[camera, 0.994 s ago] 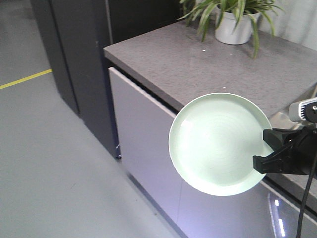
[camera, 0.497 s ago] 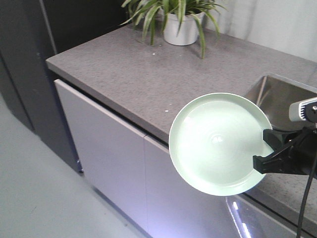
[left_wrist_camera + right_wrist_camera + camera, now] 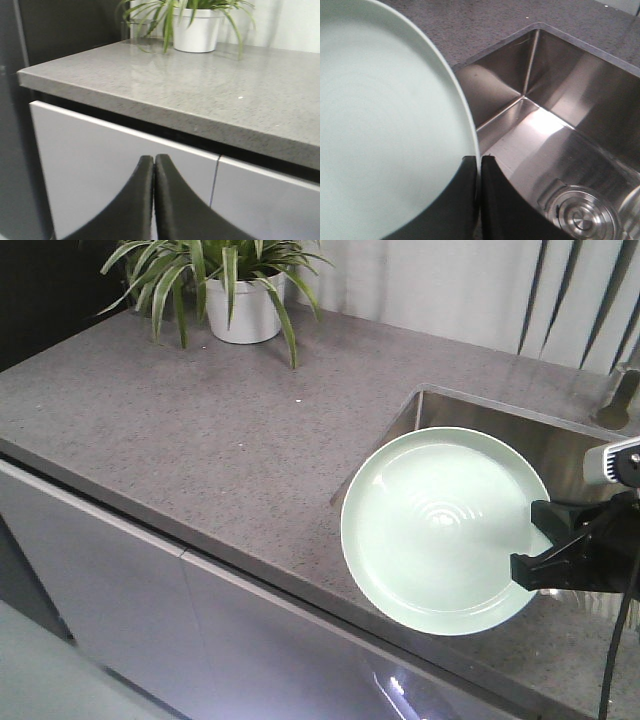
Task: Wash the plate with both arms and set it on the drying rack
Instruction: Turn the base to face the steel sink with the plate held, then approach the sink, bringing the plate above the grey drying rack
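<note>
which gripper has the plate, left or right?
The right gripper: its jaws pinch the rim of the plate. The left gripper is shut on nothing, facing the cabinet front.

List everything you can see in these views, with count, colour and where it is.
Plate: one, pale mint green, held over the counter edge by the sink.
Counter: one, speckled grey, above the cabinets.
Sink: one, steel, set into the counter.
Drain: one, steel, on the sink floor.
Plant: one, green in a white pot, at the back of the counter.
Cabinet fronts: two, pale grey, below the counter.
Right gripper: one, black, shut on the plate's rim.
Left gripper: one, black, shut and empty, facing the cabinets.
</note>
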{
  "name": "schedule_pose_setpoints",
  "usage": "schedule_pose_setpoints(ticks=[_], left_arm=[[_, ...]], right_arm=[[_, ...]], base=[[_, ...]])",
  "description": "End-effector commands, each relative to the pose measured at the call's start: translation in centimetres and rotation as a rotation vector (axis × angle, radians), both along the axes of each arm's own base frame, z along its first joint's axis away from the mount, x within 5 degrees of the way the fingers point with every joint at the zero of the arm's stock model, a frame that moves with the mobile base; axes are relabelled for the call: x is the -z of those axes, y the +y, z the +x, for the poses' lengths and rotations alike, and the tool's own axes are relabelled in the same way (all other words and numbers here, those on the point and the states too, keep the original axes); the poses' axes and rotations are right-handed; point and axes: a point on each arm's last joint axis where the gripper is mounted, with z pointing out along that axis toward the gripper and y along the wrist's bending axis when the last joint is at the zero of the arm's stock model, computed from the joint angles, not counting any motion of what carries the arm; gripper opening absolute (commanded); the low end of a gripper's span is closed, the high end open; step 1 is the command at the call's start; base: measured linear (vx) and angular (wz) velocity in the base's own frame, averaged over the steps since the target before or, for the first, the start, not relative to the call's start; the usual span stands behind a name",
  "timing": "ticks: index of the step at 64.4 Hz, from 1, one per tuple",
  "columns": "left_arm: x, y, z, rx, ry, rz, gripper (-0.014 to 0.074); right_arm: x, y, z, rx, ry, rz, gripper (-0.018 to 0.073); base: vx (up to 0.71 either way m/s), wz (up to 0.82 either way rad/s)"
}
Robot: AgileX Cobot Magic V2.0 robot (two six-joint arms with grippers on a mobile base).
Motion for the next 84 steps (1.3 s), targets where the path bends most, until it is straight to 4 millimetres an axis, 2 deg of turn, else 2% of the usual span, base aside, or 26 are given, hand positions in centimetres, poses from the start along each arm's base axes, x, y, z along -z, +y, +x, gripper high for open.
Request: schedule_pose_setpoints(ticks=[1,84], left_arm=[[-0.19,-0.07,-0.01,0.011,-0.068,-0.002,0.0004],[-0.19,-0.07,-0.01,0.011,-0.068,-0.002,0.0004]], right_arm=[[-1.78,-0.10,0.27,0.012,-0.113,0.020,-0.0005],[-1.78,-0.10,0.27,0.012,-0.113,0.020,-0.0005]], base=[[0.09,-0.35],[0.06,-0.26]])
